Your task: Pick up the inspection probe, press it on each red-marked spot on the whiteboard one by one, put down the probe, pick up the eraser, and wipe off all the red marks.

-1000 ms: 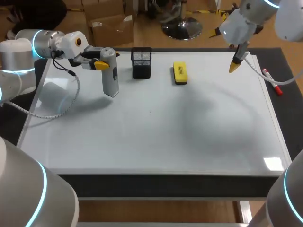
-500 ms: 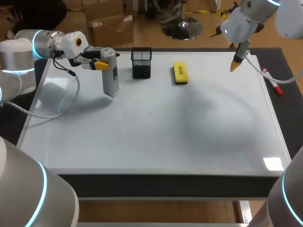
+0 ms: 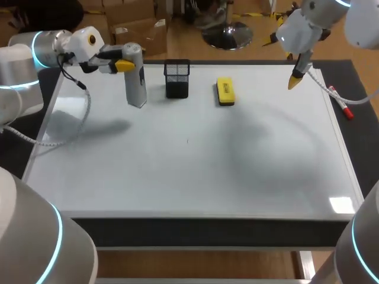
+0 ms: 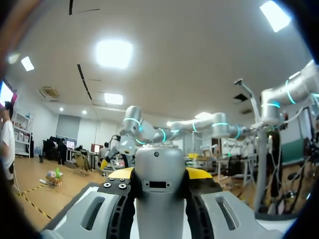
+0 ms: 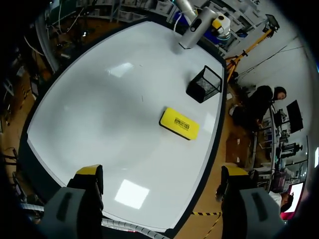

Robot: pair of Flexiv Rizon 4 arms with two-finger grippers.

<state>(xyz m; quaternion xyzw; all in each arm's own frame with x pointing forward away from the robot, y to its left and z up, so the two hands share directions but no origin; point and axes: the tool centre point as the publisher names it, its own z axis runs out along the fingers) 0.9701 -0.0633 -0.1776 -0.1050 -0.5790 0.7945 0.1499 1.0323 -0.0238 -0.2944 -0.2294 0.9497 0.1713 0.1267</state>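
My left gripper (image 3: 122,64) is shut on the top of the grey inspection probe (image 3: 135,84), which hangs upright above the whiteboard's (image 3: 177,177) far left part. In the left wrist view the probe (image 4: 159,199) fills the gap between the yellow-tipped fingers. The yellow eraser (image 3: 225,92) lies flat near the board's far edge, right of the middle. High over the far right corner, my right gripper (image 3: 295,79) stands open with nothing in it. From its wrist view I see the eraser (image 5: 179,123) and the probe (image 5: 191,33) ahead of the right gripper (image 5: 162,172). No red marks show on the board.
A black mesh basket (image 3: 177,78) stands between the probe and the eraser, also seen as the basket (image 5: 204,84) in the right wrist view. A red-capped marker (image 3: 340,102) lies on the dark mat right of the board. A tiny dark speck (image 3: 188,141) sits mid-board.
My left arm has lifted the probe and carried it a little toward the board's far edge; its shadow has slid away to the left. The right arm has stayed nearly still.
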